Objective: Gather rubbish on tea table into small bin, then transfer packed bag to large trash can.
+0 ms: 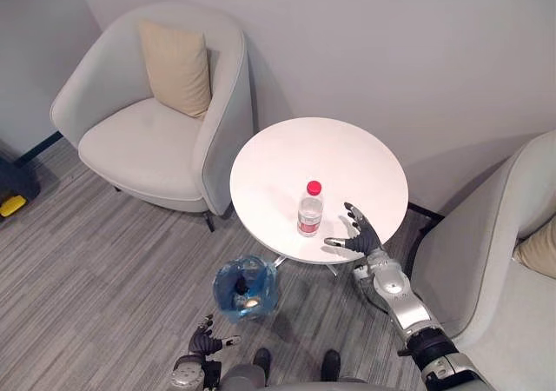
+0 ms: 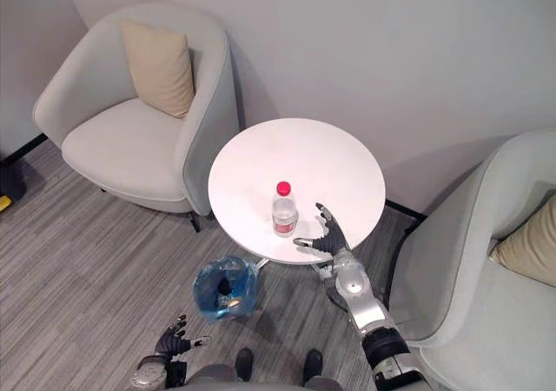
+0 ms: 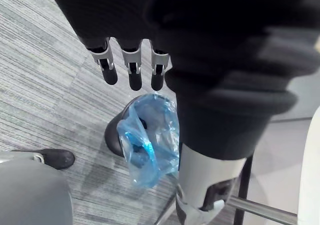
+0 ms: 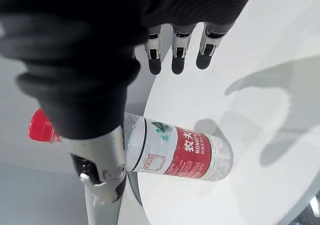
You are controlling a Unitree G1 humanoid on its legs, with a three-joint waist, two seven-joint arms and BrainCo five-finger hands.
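Standing at the round white table's (image 1: 347,152) front edge: clear red-capped plastic bottle (image 1: 309,210), right hand (image 1: 360,235) splayed empty beside it. Near the crinkly blue-bagged bin (image 1: 246,288), left hand (image 1: 207,343) hangs loose-fingered, empty.

A clear bottle (image 1: 309,210) with a red cap and red label stands upright near the lower edge of the round white surface (image 1: 347,152), centre frame. Lower left of it stands the bin (image 1: 224,308), lined with a blue bag (image 1: 265,280), open-topped

Round white tea table (image 1: 339,152): upper half bare. Sole obstacle: upright clear plastic bottle with red cap (image 1: 309,210), frame centre. Pale grey armchair (image 1: 148,139) crowds upper left; second armchair (image 1: 486,252) crowds right edge.
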